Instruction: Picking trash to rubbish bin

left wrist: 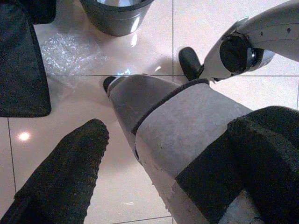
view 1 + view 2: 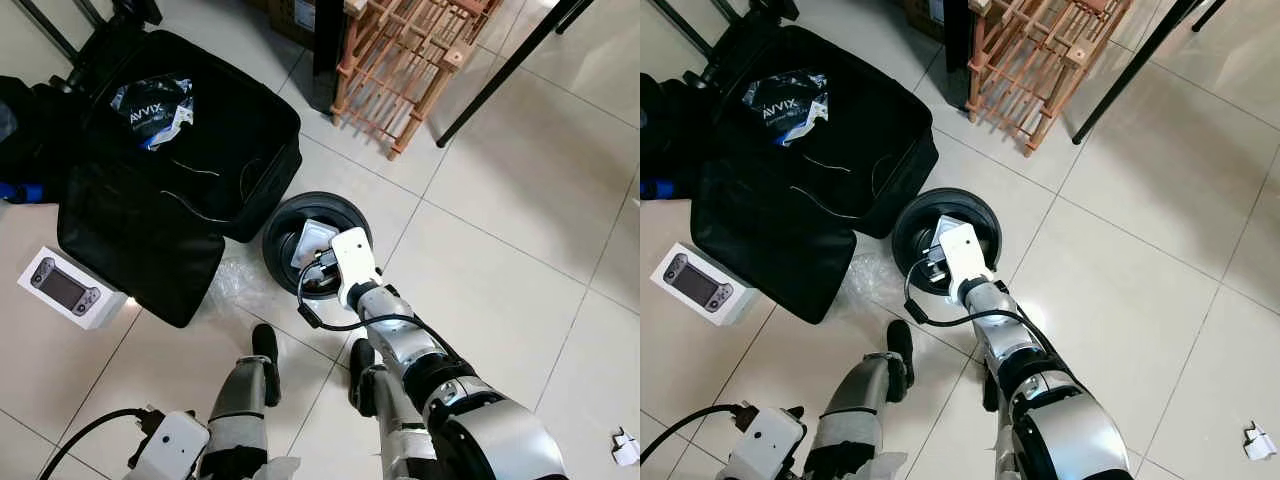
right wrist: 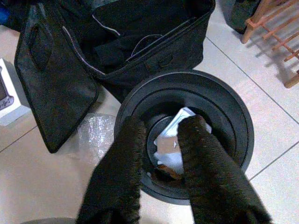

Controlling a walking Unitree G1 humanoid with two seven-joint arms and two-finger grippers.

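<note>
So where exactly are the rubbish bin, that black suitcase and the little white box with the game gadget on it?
rubbish bin (image 3: 233, 116): right wrist view, on its dark rim.
black suitcase (image 2: 230, 140): left eye view, on its open inner lining.
white box (image 2: 66, 288): left eye view, on the printed top face.

a lived-in home interior, likely a spare or storage corner. glossy pale floor tiles (image 2: 520, 250) with grey grout run throughout. an open black suitcase (image 2: 190, 140) lies on the floor just beyond the round black rubbish bin (image 3: 233, 116) under the spread jaws. a wooden rack (image 2: 410, 60), tripod legs (image 2: 505, 70) and a boxed handheld console (image 2: 68, 288) sit around.
</note>
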